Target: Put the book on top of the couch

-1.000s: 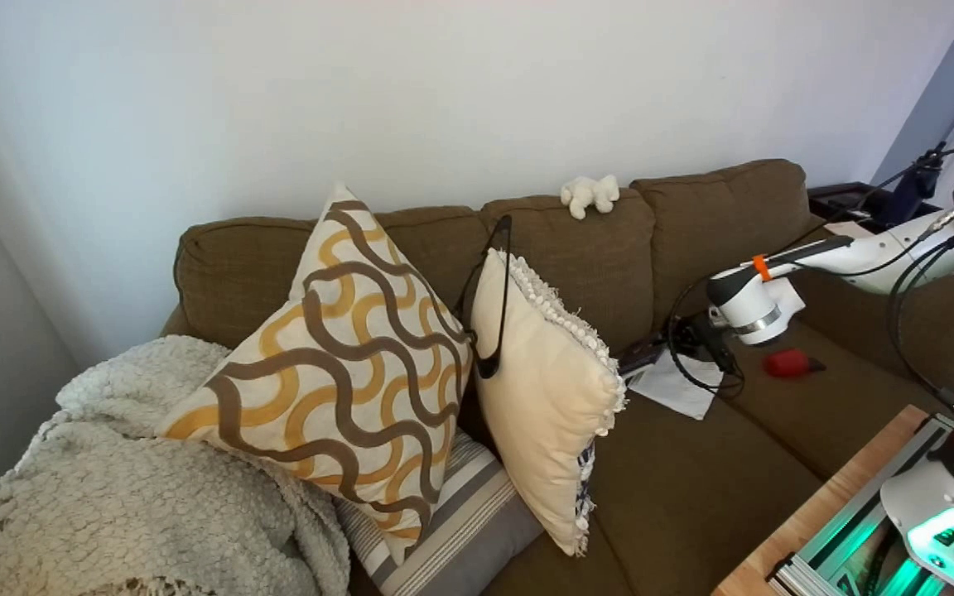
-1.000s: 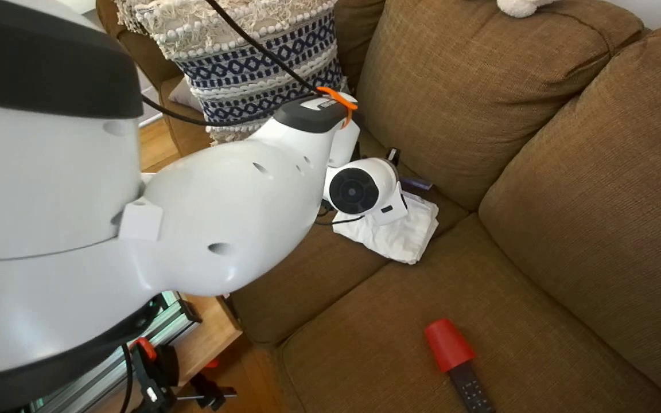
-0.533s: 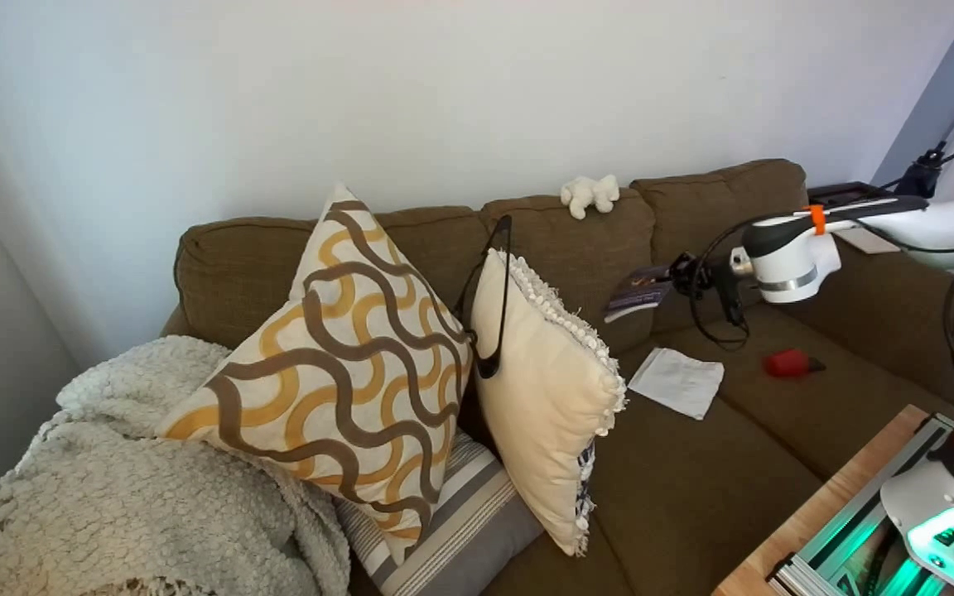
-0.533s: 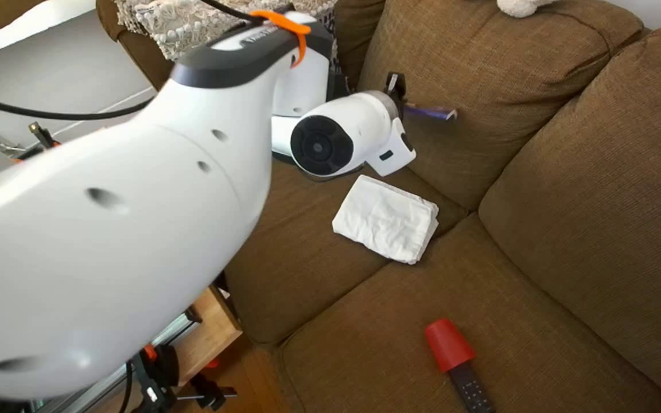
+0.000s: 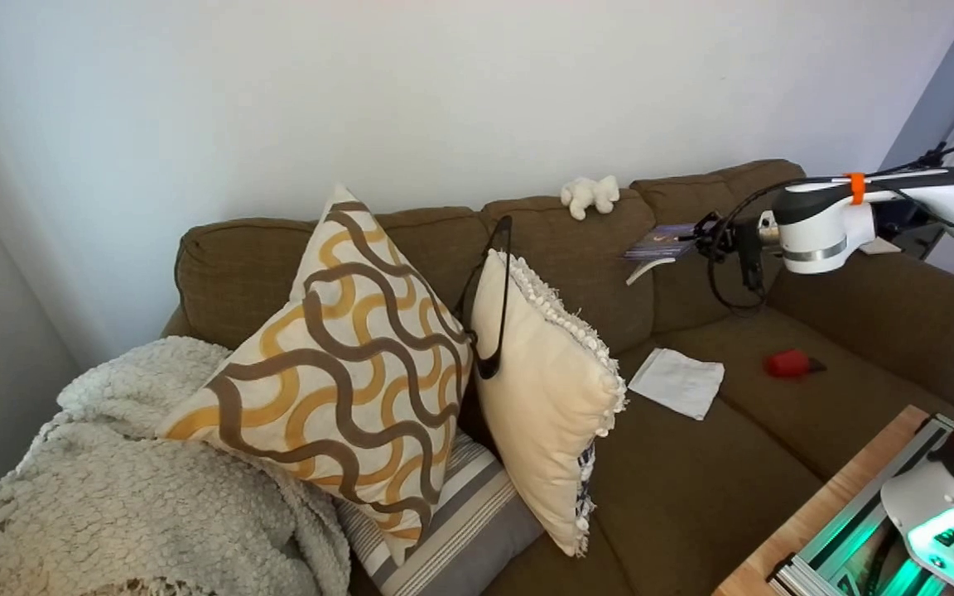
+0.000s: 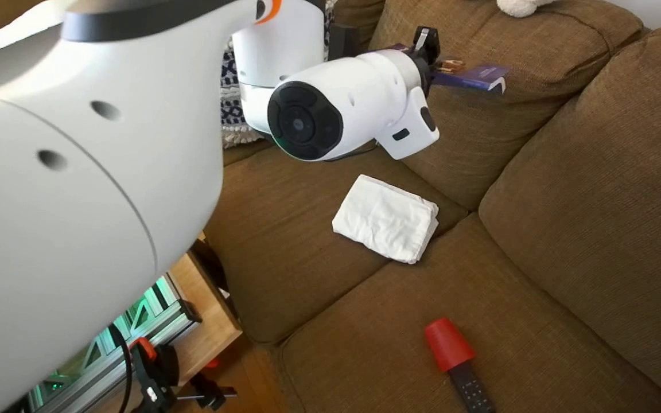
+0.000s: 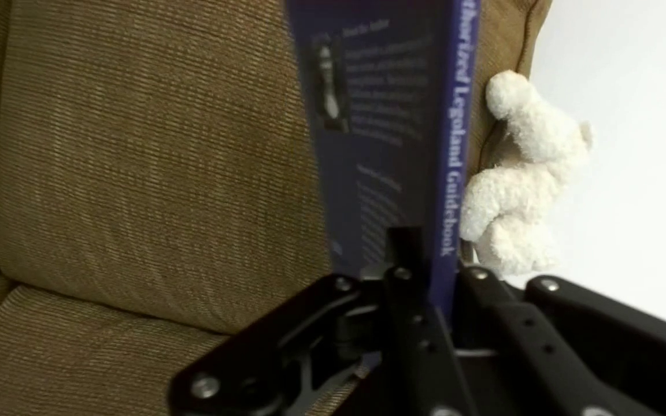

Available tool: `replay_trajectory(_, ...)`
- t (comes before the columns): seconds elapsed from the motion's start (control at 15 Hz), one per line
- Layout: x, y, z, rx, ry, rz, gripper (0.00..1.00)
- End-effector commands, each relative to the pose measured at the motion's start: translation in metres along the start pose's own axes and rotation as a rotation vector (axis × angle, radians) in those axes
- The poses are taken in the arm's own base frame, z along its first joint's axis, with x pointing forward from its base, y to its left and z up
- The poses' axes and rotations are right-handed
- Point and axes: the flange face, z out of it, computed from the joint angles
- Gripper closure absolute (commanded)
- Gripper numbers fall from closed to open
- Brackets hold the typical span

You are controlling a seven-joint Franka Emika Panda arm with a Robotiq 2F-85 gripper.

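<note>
Lifted higher than a moment earlier, the book [image 7: 391,133], clamped in the tool [image 7: 440,260] with its long spine reaching away from it, hung before the back of the couch [image 5: 593,265], seemingly just below the top.

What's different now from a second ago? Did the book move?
Yes, the book went up: it was low by the white cloth, and now it's higher, in front of the back of the couch. The fingers rose with it, holding on. The white cloth, red thing, stuffed toy and wavy pillow stayed put.
</note>
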Motion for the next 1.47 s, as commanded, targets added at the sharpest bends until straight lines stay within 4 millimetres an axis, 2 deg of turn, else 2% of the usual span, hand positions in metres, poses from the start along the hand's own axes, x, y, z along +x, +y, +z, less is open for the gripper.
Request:
replay_trajectory(0.0, 0.004, 0.005, 0.001, 0.049, 0.141, 0.088, 0.97)
replay_trajectory(0.27, 0.035, -0.026, -0.008, 0.151, 0.314, 0.147, 0.97)
replay_trajectory(0.47, 0.046, -0.067, -0.028, 0.264, 0.44, 0.139, 0.97)
replay_trajectory(0.67, 0.066, -0.092, -0.025, 0.389, 0.55, 0.112, 0.97)
replay_trajectory(0.73, 0.073, -0.095, -0.021, 0.427, 0.579, 0.115, 0.97)
replay_trajectory(0.87, 0.098, -0.092, -0.008, 0.411, 0.625, 0.135, 0.97)
replay_trajectory(0.93, 0.075, -0.099, -0.023, 0.388, 0.572, 0.111, 0.9)
replay_trajectory(1.07, 0.091, -0.095, -0.012, 0.386, 0.607, 0.121, 0.9)
replay_trajectory(1.13, 0.094, -0.094, -0.009, 0.385, 0.615, 0.124, 0.97)
replay_trajectory(1.4, 0.109, -0.1, -0.01, 0.501, 0.586, 0.122, 0.97)
